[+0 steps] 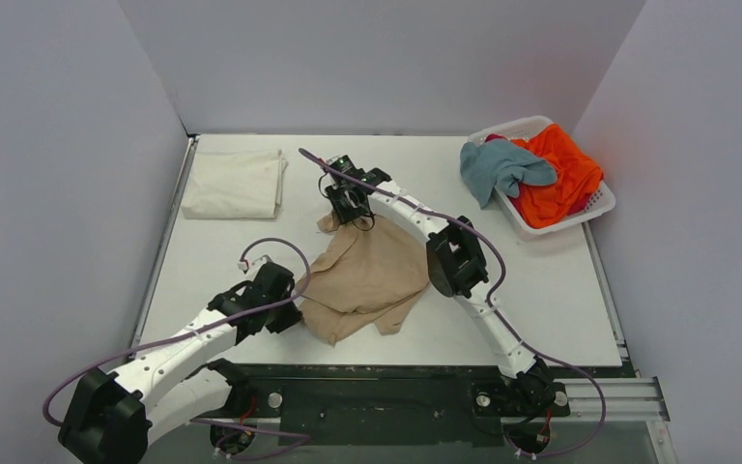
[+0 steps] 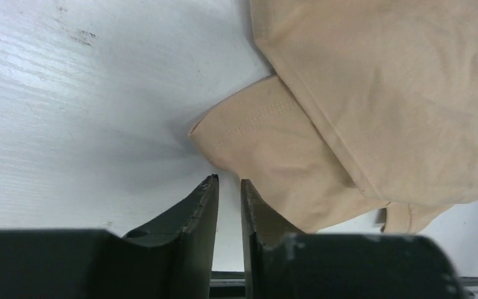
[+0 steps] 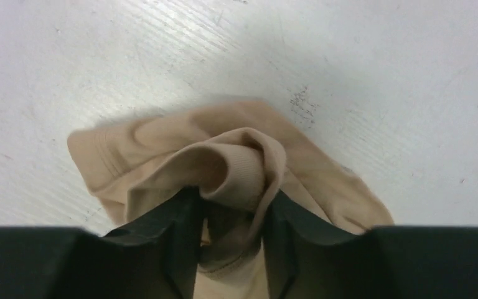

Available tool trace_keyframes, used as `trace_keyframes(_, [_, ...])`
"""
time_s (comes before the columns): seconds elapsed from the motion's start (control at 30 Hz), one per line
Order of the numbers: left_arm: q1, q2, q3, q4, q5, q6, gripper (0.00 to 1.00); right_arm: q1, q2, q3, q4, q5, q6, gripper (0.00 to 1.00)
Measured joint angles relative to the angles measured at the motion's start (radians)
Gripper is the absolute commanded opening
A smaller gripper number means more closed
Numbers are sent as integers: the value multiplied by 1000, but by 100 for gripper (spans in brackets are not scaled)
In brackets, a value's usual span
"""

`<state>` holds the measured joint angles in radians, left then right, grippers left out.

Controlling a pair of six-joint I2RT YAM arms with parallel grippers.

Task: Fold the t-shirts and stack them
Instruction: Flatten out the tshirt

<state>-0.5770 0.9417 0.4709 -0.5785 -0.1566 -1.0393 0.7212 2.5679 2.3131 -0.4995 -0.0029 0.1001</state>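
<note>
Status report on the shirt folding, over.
Right hand gripping tan shirt, far edge. Left hand nearly closed, empty, beside it. Cream shirt folded far left; basket far right.

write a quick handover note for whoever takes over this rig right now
Left gripper: nearly shut, nothing in it, right beside the tan shirt's near-left edge.
Right gripper: shut on a bunch of the tan shirt at its far end.
The tan shirt lies crumpled mid-table.
Done: cream shirt folded, far left.
Left: fold the tan shirt and stack it on the cream one, then the grey-blue shirt and orange shirt, both heaped in the basket, far right.
</note>
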Motion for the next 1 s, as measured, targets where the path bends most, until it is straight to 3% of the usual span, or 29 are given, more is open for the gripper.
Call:
trace_keyframes(0.03, [0,12,0,3,3,-5,55,-1,0,2,3,2,11,6])
trace_keyframes(0.1, [1,39,0,8,11,-11,65,-4,0,-1,7,2,32,0])
trace_keyframes(0.23, [3,96,0,32,20,-24,66,-7,-2,-19,31,1,82,0])
trace_keyframes(0.3, [4,122,0,58,27,-27,56,-8,-13,-42,44,-7,100,0])
trace_keyframes(0.37, [7,145,1,102,37,-31,28,-11,-34,-77,61,-20,117,0])
trace_keyframes(0.4, [8,163,1,126,40,-33,6,-12,-46,-97,70,-25,122,0])
trace_keyframes(0.43, [8,179,1,144,40,-37,2,-13,-62,-122,79,-31,129,0])
trace_keyframes(0.6, [9,257,31,198,47,-17,0,-16,-178,-222,85,-19,147,0])
trace_keyframes(0.7, [8,249,74,134,-13,4,0,-21,-304,-294,95,29,155,0])
trace_keyframes(0.83, [8,124,196,11,-163,39,0,-42,-549,-374,93,106,158,0])
trace_keyframes(1.0, [8,-65,461,-82,-365,108,0,-108,-917,-446,98,186,156,0])
